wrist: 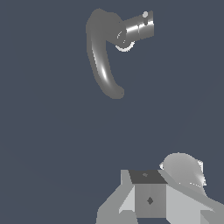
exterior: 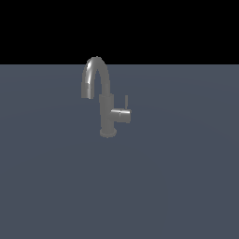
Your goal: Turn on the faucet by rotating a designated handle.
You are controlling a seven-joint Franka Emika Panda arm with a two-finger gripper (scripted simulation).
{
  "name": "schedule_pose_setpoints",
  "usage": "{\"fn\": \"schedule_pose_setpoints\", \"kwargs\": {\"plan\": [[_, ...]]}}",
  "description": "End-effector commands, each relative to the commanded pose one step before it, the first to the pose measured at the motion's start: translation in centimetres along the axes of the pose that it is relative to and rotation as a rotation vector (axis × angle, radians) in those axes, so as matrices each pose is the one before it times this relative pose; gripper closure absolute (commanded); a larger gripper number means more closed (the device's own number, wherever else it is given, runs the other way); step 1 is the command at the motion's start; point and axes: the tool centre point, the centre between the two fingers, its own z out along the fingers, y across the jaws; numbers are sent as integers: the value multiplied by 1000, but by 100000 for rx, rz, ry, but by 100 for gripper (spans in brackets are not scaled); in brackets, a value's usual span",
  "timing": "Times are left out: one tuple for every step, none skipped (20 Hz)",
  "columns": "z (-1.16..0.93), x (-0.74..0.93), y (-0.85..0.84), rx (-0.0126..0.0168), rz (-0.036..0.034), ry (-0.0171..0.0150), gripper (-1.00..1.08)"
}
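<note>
The dark grey faucet stands upright on the flat grey-blue surface, and its arched spout curves toward the exterior view's left. The handle is a short horizontal stub sticking out toward the exterior view's right, with a thin lever pin pointing up. In the wrist view I see the faucet from above, with the handle beside it. Parts of my gripper show at the picture's edge, well apart from the faucet. I cannot tell how its jaws stand. The arm is out of the exterior view.
The grey-blue surface spreads all around the faucet, and a black background lies beyond its far edge.
</note>
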Motion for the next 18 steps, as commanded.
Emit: {"fn": "schedule_pose_setpoints", "kwargs": {"plan": [[160,1737,-192,4835,4716,-3536,108],[62,690,-82,1946,1877,-1434,108],[62,696,-83,1964,1890,-1446,108],[62,701,-84,1981,1903,-1458,108],[62,706,-84,2000,1917,-1471,108],[62,712,-85,2019,1931,-1484,108],[63,717,-85,2038,1946,-1498,108],[63,724,-85,2060,1963,-1514,108],[63,730,-86,2081,1980,-1530,108],[63,737,-87,2104,1998,-1547,108],[63,744,-88,2128,2018,-1565,108],[63,752,-88,2154,2040,-1585,108],[64,761,-89,2180,2063,-1605,108],[64,769,-90,2209,2088,-1627,108],[65,778,-90,2237,2113,-1648,108],[64,781,-91,2249,2124,-1658,108],[64,781,-90,2252,2126,-1661,108],[64,781,-90,2255,2128,-1664,108]]}}
